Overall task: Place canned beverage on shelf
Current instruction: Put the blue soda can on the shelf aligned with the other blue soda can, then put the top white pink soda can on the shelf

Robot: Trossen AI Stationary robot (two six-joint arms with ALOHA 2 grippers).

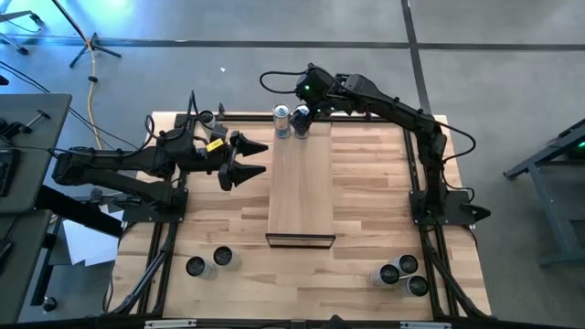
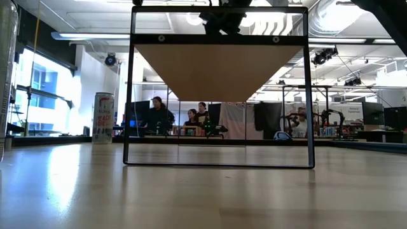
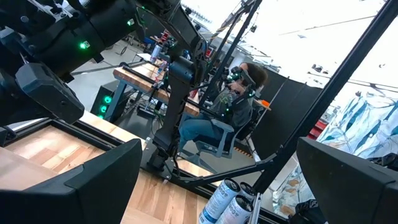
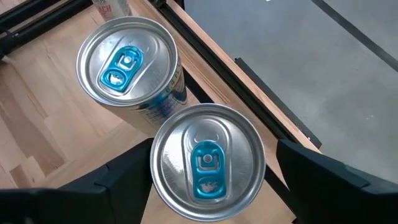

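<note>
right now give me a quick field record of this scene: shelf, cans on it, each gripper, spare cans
shelf: long light wood platform at table centre
cans on shelf: two at the far end, first can and second can, side by side, upright
right gripper: above the second can, fingers closed on either side, gripping it
left gripper: open, left of the shelf, empty
spare cans: near-left pair, near-right group

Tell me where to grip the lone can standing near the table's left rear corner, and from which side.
Grip the lone can around its round side wall, coming from above or from the table's middle. It seems upright, and the frame rail runs close behind it. The open left pincer is nearest.
</note>
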